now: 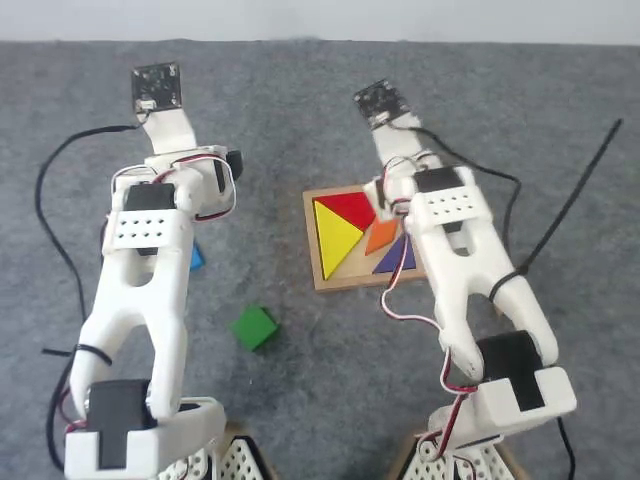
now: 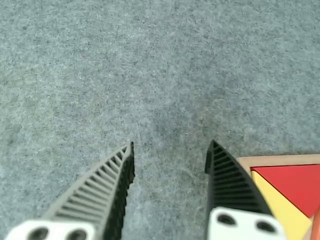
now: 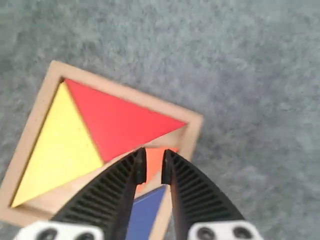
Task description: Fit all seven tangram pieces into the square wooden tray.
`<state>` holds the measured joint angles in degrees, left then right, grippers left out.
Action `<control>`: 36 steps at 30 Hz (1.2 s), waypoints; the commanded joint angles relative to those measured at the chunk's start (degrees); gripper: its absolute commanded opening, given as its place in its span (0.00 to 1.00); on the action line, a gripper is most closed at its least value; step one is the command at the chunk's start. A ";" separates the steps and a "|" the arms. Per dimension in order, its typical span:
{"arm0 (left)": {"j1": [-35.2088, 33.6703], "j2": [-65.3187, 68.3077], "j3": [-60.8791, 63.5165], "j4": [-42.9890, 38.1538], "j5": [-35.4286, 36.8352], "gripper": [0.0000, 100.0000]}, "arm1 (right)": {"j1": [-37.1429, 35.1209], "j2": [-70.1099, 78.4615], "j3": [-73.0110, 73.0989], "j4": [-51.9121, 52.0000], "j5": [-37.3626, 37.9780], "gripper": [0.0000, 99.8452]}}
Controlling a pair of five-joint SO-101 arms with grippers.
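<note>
The square wooden tray (image 1: 325,278) lies on the grey carpet at centre right. Inside it are a yellow triangle (image 1: 335,240), a red triangle (image 1: 348,208), an orange piece (image 1: 381,237) and a blue-purple piece (image 1: 395,257). My right gripper (image 3: 153,151) hangs over the tray (image 3: 192,131), its fingers shut on the orange piece (image 3: 153,164), beside the red triangle (image 3: 120,122) and above the blue piece (image 3: 145,212). My left gripper (image 2: 170,145) stands open over bare carpet, with the tray's corner (image 2: 245,161) just beside it. A green piece (image 1: 254,327) lies loose on the carpet.
A blue piece (image 1: 196,258) peeks out from under the left arm (image 1: 150,230). The right arm (image 1: 450,215) covers the tray's right side. Black cables trail along the far left and right of the carpet.
</note>
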<state>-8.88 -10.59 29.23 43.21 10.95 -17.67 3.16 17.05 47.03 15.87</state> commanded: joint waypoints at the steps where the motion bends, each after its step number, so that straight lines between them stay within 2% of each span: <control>1: 0.44 -0.53 -0.22 -0.97 -0.62 0.22 | -0.92 -3.91 1.14 0.22 0.79 0.06; 6: 0.44 -0.53 -0.22 -0.97 -0.62 0.22 | -3.74 -3.82 6.07 -0.48 1.93 0.06; 10: 0.44 -0.53 -0.22 -0.97 -0.62 0.22 | -7.87 -3.74 10.90 -3.12 9.58 0.06; 14: 0.44 -0.53 -0.22 -0.97 -0.62 0.22 | -8.57 -3.74 13.45 -5.23 13.54 0.06; 18: 0.44 -0.53 -0.22 -0.97 -0.62 0.22 | -5.49 -3.74 13.45 -5.67 16.88 0.06; 25: 0.35 -0.53 -0.22 -0.97 -0.62 0.22 | 1.71 0.13 12.13 -11.47 17.58 0.06; 36: 0.18 -0.53 -0.22 -0.97 -0.62 0.22 | 6.29 7.16 -1.14 -1.54 21.98 0.06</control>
<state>-8.79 -10.59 29.23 43.21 10.95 -13.27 11.43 21.80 42.11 36.79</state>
